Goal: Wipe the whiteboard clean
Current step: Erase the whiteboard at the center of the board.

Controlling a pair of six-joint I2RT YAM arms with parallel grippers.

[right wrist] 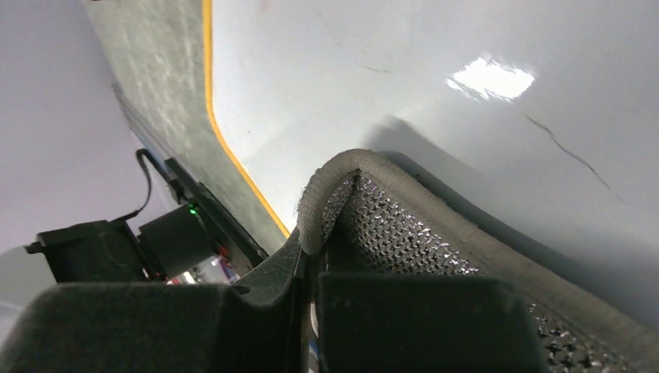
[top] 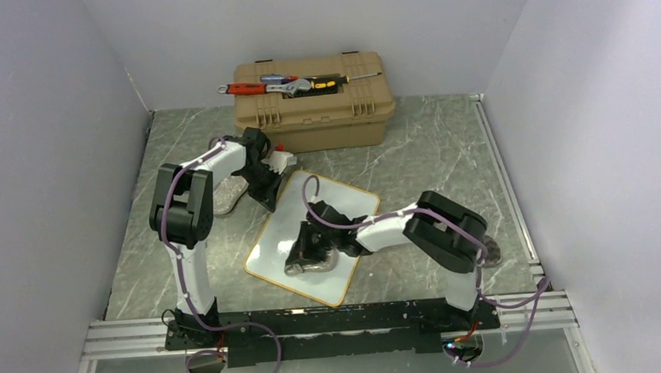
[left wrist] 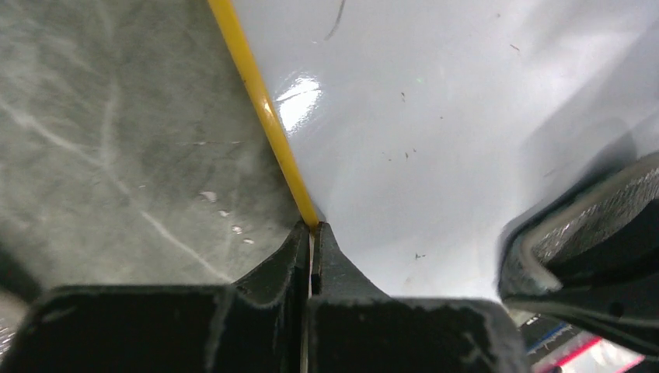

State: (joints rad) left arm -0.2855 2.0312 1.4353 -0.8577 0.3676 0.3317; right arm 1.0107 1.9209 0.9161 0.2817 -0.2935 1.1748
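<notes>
A flat, glossy white whiteboard with rounded corners and a thin yellow-orange rim (top: 345, 207) lies turned at an angle on the grey-green marbled desk (top: 445, 155), in the middle, between the two arms. The left arm (top: 193, 202) reaches to the far left edge of the board. In the left wrist view its jaws are clenched, with the tips together right at the yellow rim; I cannot tell if they pinch the rim or only touch it.

The right arm (top: 432, 228) is bent over the near part of the board. Its jaws are clenched on the thick hemmed edge of a grey mesh cloth (right wrist: 404, 225), and the cloth rests on the white surface near the rounded near corner.

The board is almost clean. One thin dark line (right wrist: 567, 151) shows beside the cloth, and a short faint stroke (left wrist: 336, 19) shows close to the rim.

Behind the board, against the back wall, stands a closed tan plastic toolbox (top: 323, 118). On its lid lie a silver wrench (top: 292, 87) and a yellow-and-black-handled screwdriver (top: 245, 88).
</notes>
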